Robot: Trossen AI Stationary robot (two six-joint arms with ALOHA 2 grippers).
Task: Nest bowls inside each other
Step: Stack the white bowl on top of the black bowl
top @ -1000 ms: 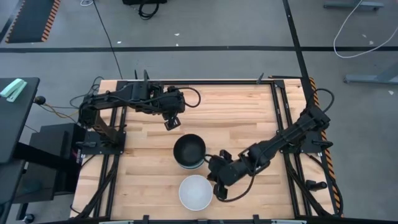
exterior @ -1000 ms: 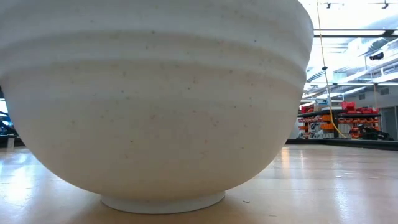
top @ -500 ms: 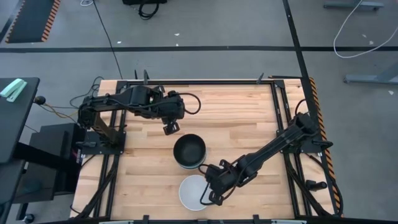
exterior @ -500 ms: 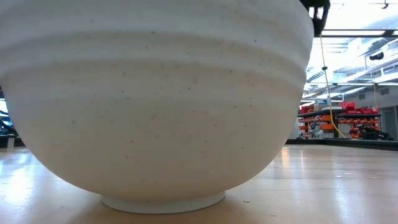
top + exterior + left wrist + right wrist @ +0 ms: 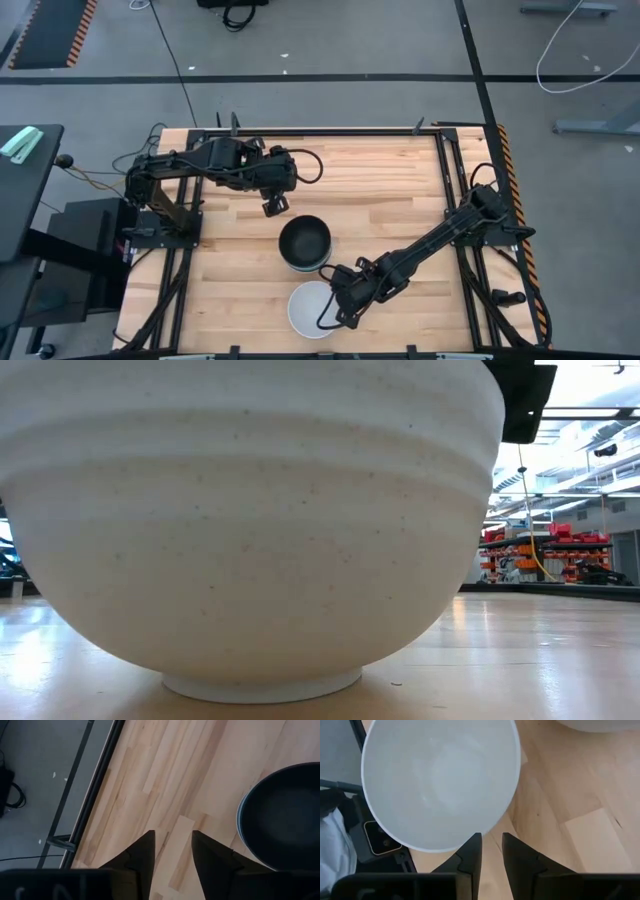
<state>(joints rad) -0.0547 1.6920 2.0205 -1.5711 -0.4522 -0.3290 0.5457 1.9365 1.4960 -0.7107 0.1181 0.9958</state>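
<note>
White bowl (image 5: 312, 309) by the bench's (image 5: 400, 190) near edge awaits pickup: right claw (image 5: 337, 318), fingers slightly apart at its rim, must straddle, then pinch.

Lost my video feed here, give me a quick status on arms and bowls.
Right end effector open at white bowl rim, nothing held. Left end effector open, empty, hovering beyond the black bowl topping the stack. Nothing in the way.

left arm (image 5: 200, 165): showing black jointed links, looped black cable | right arm (image 5: 440, 240): showing slim black links, dark tapered fingers (image 5: 470, 852)
</note>
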